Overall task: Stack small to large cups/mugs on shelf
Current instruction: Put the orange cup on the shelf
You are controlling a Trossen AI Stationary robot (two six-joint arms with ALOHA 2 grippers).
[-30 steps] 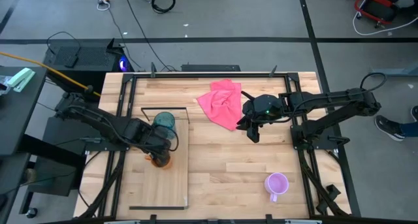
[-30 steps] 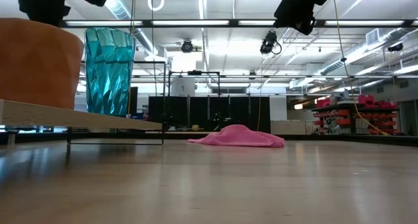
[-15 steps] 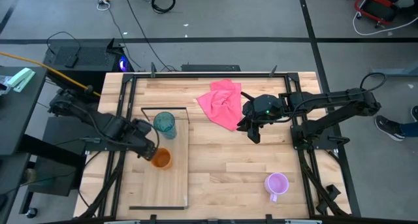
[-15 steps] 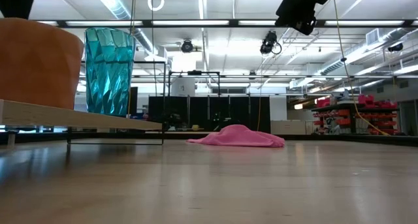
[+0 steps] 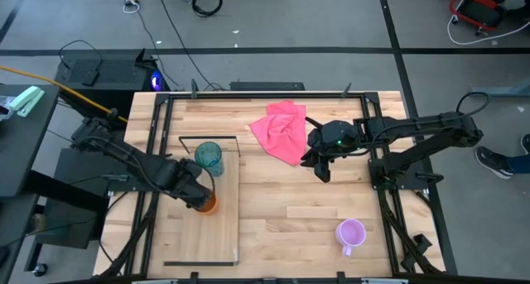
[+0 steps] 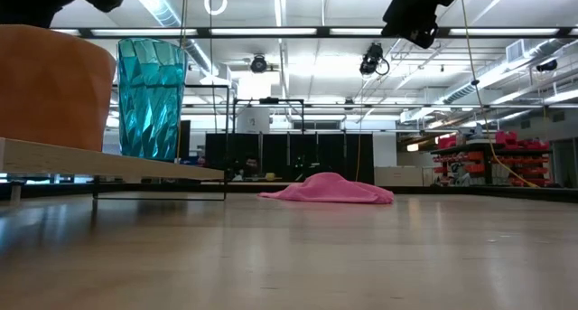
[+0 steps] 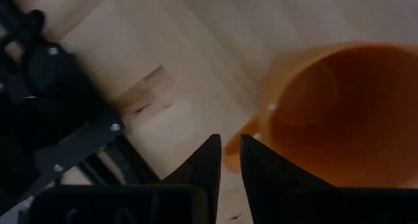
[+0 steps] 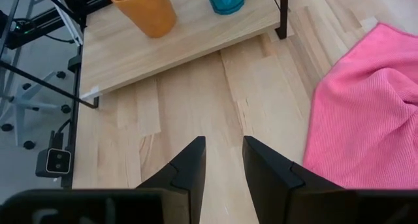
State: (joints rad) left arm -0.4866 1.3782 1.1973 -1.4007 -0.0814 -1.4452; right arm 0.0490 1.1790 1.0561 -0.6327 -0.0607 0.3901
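The orange mug [image 5: 210, 204] stands upright on the light-wood shelf [image 5: 219, 234], near the teal tumbler [image 5: 209, 157], which stands by the shelf's wire-frame end. Both also show in the low view, the mug [image 6: 54, 89] and the tumbler [image 6: 150, 98]. My left gripper [image 5: 197, 198] is at the mug's left side, its fingers nearly together at the handle. The lilac mug [image 5: 351, 233] stands on the table at the near right. My right gripper [image 5: 322, 173] hangs over the table's middle, empty, with a narrow gap between its fingers [image 8: 224, 152]. My left gripper has the orange mug's handle [image 7: 256, 125] at its fingertips, and a strip of the handle shows in the narrow gap between the two fingers. The fingers point down, slanting in from the table's left. The mug stands upright on the shelf.
A pink cloth [image 5: 280, 128] lies crumpled at the table's far middle, just left of my right gripper. The near half of the shelf and the table between the shelf and the lilac mug are bare wood.
My left gripper drew back from the orange mug toward the table's left edge, then came back to the mug's left side. The mug and the tumbler have stayed where they were on the shelf.
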